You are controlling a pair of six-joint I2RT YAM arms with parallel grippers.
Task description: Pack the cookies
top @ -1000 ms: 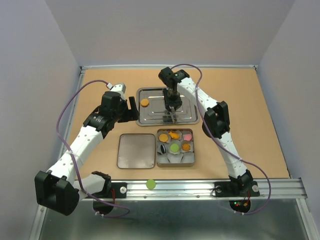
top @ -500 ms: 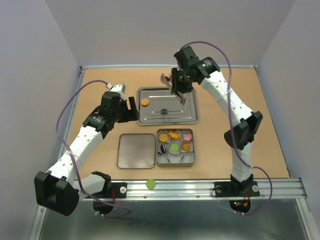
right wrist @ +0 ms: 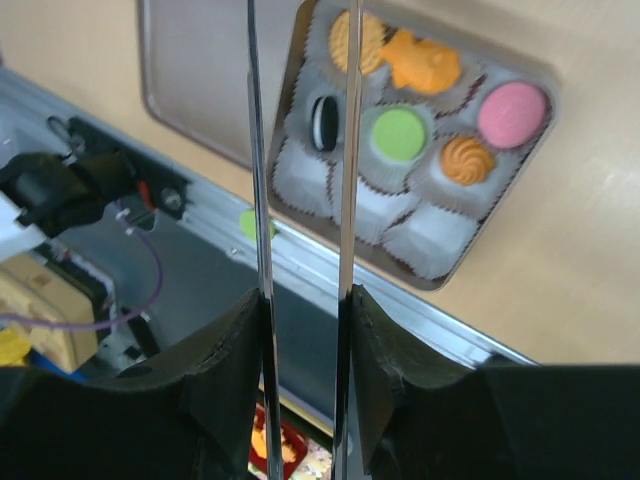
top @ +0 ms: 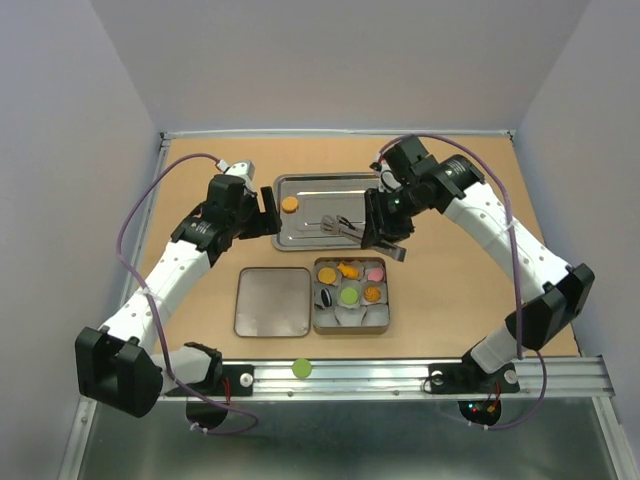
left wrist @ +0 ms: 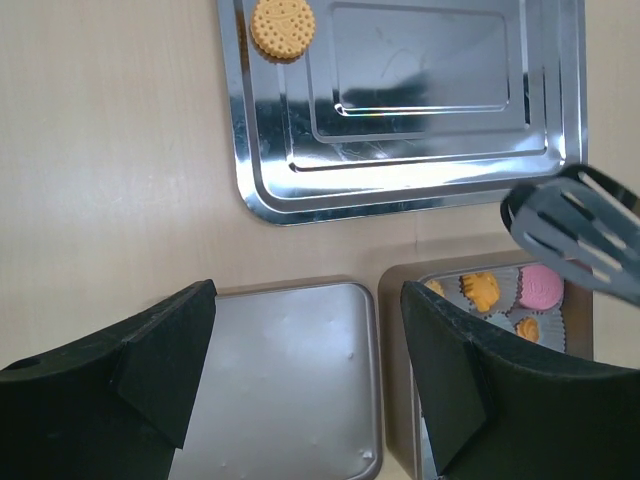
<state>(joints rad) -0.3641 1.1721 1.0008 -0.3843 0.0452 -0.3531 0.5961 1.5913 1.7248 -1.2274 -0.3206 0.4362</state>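
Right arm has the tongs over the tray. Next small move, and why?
Probably swing the right claw toward the near side until the tongs are over the near row of cups in the tin. The orange cookie looks like the only cookie on the tray, the tongs appear to hold a dark cookie, and the near row of paper cups in the tin is bare.

Orange cookie [left wrist: 282,28] in steel tray [left wrist: 400,150] corner, tin lid [left wrist: 280,390] beneath wide-spread left claw [left wrist: 305,320], slotted utensil [left wrist: 575,235] right

top: high, far, looking down | wrists: close, looking down | shared: cookies [top: 349,296] in tin [top: 350,327]
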